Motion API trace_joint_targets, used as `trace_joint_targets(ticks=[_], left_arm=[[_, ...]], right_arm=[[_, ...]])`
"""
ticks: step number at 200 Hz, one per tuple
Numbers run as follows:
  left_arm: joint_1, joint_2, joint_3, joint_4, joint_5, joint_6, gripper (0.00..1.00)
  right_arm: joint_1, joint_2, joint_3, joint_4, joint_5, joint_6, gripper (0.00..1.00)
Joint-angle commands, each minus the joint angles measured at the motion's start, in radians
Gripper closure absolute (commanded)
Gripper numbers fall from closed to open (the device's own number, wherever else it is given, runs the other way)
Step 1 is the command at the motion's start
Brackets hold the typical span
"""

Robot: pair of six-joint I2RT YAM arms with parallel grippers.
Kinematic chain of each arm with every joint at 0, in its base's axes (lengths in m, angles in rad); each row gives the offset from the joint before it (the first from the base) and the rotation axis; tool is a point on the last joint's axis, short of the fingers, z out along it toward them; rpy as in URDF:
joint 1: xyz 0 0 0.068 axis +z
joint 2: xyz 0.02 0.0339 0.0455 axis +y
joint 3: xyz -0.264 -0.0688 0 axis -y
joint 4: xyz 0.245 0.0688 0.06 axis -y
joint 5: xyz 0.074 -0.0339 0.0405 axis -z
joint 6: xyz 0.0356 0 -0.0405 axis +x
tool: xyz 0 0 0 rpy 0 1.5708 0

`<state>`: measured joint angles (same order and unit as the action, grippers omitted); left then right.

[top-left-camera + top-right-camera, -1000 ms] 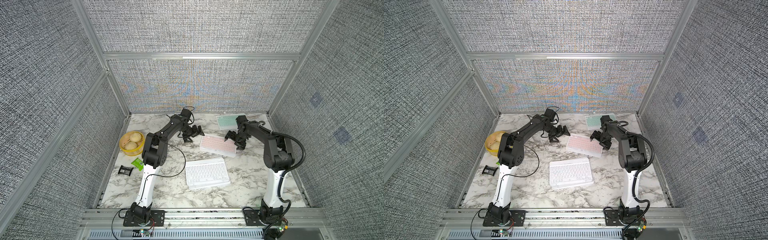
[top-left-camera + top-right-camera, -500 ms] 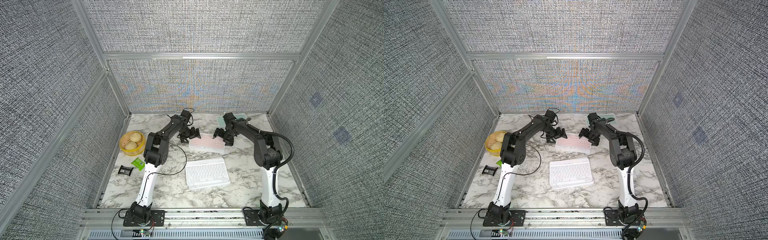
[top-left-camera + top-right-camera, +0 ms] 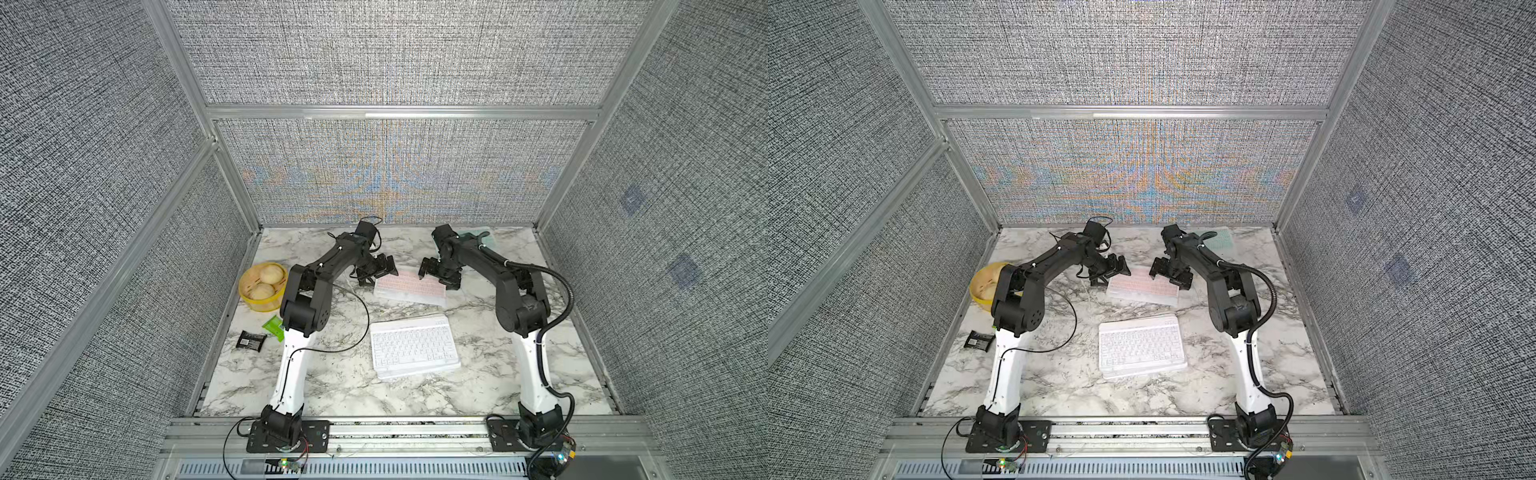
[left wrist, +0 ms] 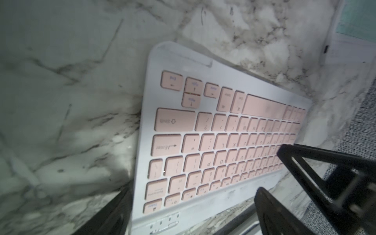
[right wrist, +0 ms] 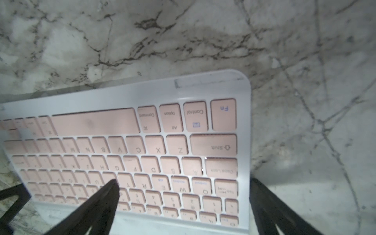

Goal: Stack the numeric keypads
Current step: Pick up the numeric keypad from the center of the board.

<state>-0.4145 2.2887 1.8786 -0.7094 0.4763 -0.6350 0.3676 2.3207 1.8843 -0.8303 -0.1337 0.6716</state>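
Left wrist view looks along the pink keyboard (image 4: 223, 142), white-framed, on the marble counter (image 4: 61, 101). The left claw (image 3: 377, 272) is spread wide around one corner of it. One black finger (image 4: 116, 211) sits just off the short end by the Enter and Shift keys. The other finger (image 4: 325, 179) rises beside the long edge next to the top row of keys. Whether either finger touches the frame I cannot tell.

Right wrist view shows that keyboard's other end, with the Fn, Control and Caps Lock keys. The right claw (image 3: 439, 276) is spread wide too. One of its fingers (image 5: 97, 207) hangs over the keys near the T, and the other (image 5: 272, 209) stands off the short end above bare counter.

In both top views the pink keyboard lies toward the back of the counter, between the two claws, with the left claw at its left end and the right claw at its right end. Nearer the front, about the middle, lies a white keyboard (image 3: 415, 345), and another white edge shows beneath its front side. A mint green keyboard (image 3: 489, 242) lies in the back right corner, partly hidden by the right arm (image 3: 498, 282).

Along the counter's left edge sit a yellow bowl (image 3: 262, 306) holding two buns (image 3: 270, 273), a green packet (image 3: 274, 325) and a black packet (image 3: 250, 340).
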Motion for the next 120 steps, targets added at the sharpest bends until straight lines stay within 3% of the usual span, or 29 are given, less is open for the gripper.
trace_joint_targets(ticks=[1,67,120], left_arm=[[-0.009,-0.087,-0.087,0.347,0.314,-0.118,0.06],[0.047,-0.165,-0.287,0.624,0.375,-0.287,0.09],[0.059,-0.185,-0.278,0.586,0.350,-0.260,0.16]], right_arm=[[0.013,0.039,-0.031,0.070,-0.208,0.012,0.01],[-0.057,-0.024,-0.117,0.240,-0.336,0.033,0.01],[-0.074,-0.034,-0.128,0.243,-0.336,0.034,0.01]])
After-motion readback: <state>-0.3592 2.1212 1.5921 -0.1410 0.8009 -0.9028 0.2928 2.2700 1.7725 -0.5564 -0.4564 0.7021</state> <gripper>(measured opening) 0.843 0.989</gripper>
